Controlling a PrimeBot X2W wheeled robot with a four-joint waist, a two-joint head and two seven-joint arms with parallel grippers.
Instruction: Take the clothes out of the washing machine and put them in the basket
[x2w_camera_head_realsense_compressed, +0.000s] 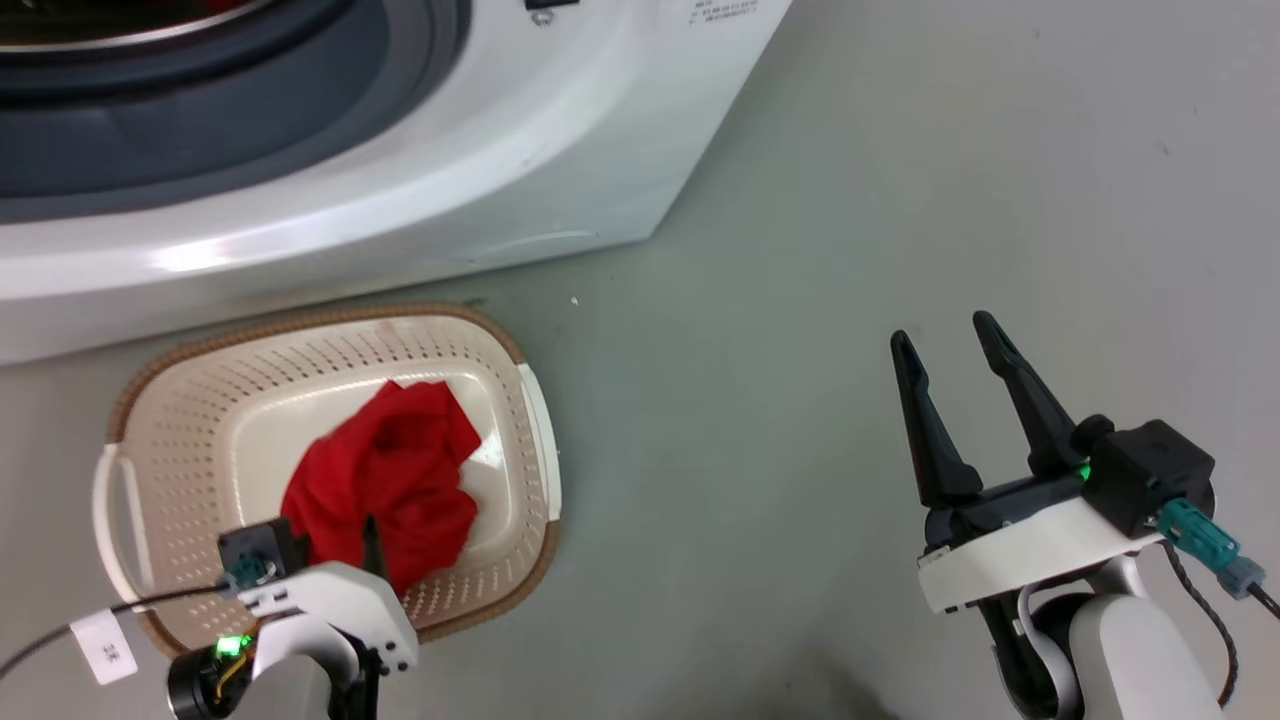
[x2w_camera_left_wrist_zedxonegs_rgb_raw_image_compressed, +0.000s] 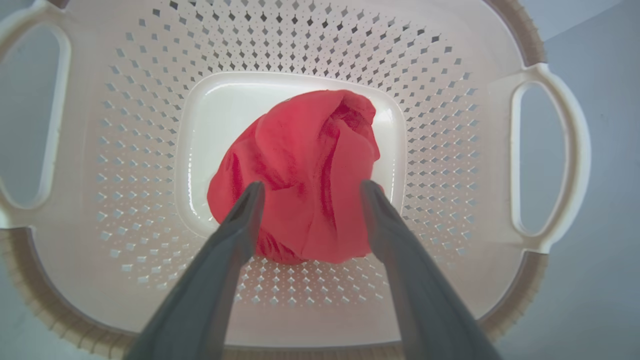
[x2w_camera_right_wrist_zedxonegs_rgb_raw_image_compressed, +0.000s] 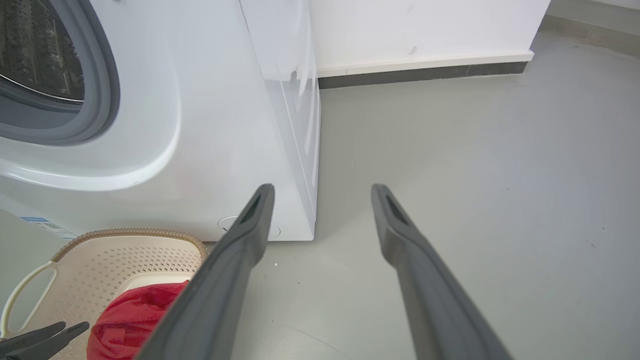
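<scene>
A plain red garment (x2w_camera_head_realsense_compressed: 390, 480) lies bunched in the middle of the cream basket (x2w_camera_head_realsense_compressed: 330, 318), which stands on the floor in front of the white washing machine (x2w_camera_head_realsense_compressed: 450, 180). My left gripper (x2w_camera_left_wrist_zedxonegs_rgb_raw_image_compressed: 310, 192) points down into the basket (x2w_camera_left_wrist_zedxonegs_rgb_raw_image_compressed: 300, 40), open, its fingertips well above the garment (x2w_camera_left_wrist_zedxonegs_rgb_raw_image_compressed: 305, 165). My right gripper (x2w_camera_head_realsense_compressed: 944, 332) hovers open and empty over bare floor, well right of the basket. A sliver of red (x2w_camera_head_realsense_compressed: 222, 4) shows in the drum at the top edge. The washing machine's door is out of view.
In the right wrist view the washing machine (x2w_camera_right_wrist_zedxonegs_rgb_raw_image_compressed: 210, 125) shows its grey door seal (x2w_camera_right_wrist_zedxonegs_rgb_raw_image_compressed: 107, 90) and steel drum (x2w_camera_right_wrist_zedxonegs_rgb_raw_image_compressed: 35, 50). Grey floor (x2w_camera_right_wrist_zedxonegs_rgb_raw_image_compressed: 475, 175) runs right to a white wall with a dark skirting (x2w_camera_right_wrist_zedxonegs_rgb_raw_image_compressed: 425, 75). The basket (x2w_camera_right_wrist_zedxonegs_rgb_raw_image_compressed: 125, 232) sits tight against the machine's base.
</scene>
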